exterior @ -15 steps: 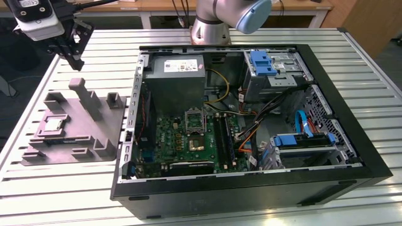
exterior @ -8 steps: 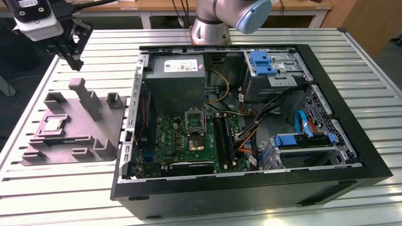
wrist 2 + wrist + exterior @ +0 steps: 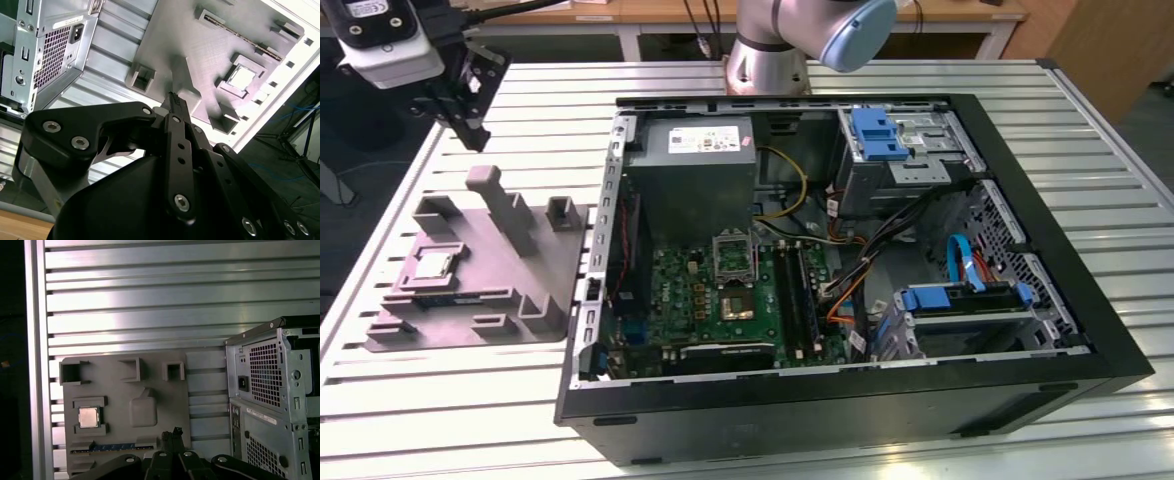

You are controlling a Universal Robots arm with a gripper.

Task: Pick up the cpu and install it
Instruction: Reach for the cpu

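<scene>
Slatted metal table (image 3: 454, 400); wooden benches (image 3: 640, 12) behind it. An open computer case (image 3: 854, 410) lies on the exterior view's right, with the grey fixture (image 3: 507, 290) just beside it on the left. The gripper (image 3: 474, 133) hangs above, near the fixture, fingers pressed together, holding and touching nothing. The cpu (image 3: 432, 264) sits in a fixture recess, silver top up.

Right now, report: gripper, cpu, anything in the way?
Gripper shut, empty, hanging above the fixture edge. Cpu in its fixture pocket, not picked up. Nothing over the cpu.
</scene>
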